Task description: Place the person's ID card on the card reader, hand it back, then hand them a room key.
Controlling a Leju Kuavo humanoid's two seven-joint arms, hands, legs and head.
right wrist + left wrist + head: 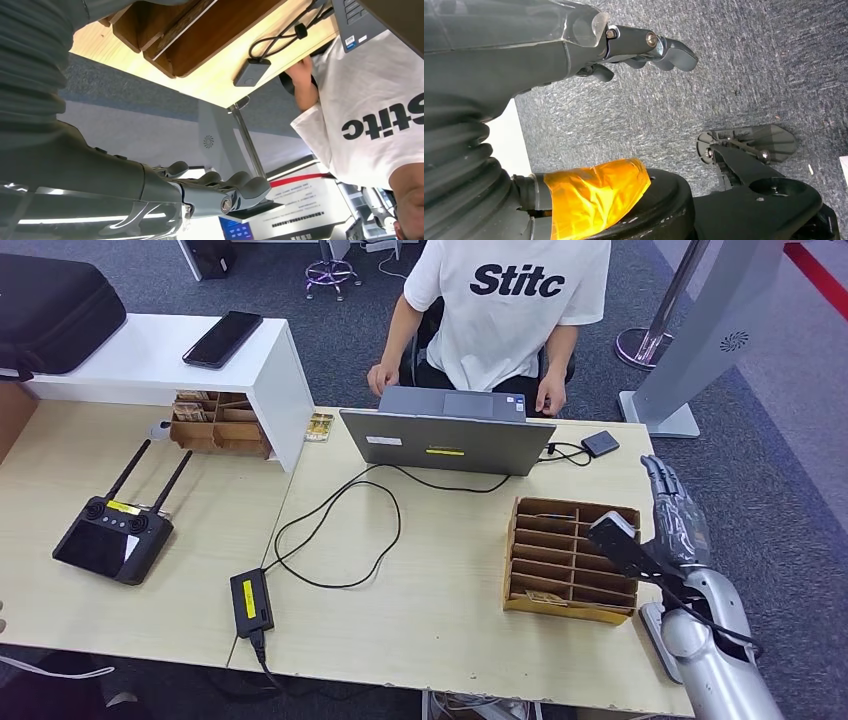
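Observation:
The card reader [600, 443], a small dark box on a cable, lies on the table right of the laptop; the right wrist view shows the card reader [252, 71] as well. A cardboard slot organizer [570, 558] stands near the table's right edge, with a card [545, 597] lying in a front slot. My right hand [672, 510] is raised just right of the organizer, fingers straight and apart, holding nothing; in its wrist view my right hand [215, 192] is bare too. My left hand [644, 47] hangs over the carpet, holding nothing. A person [510, 300] in a white T-shirt sits behind the laptop.
An open laptop [440, 435] stands at the table's far edge, its cable looping to a black power adapter [251, 601]. A remote controller [113, 535] lies at the left. A white shelf [270, 380] carries a phone [222, 338]. A small yellowish card [319, 427] lies beside the shelf.

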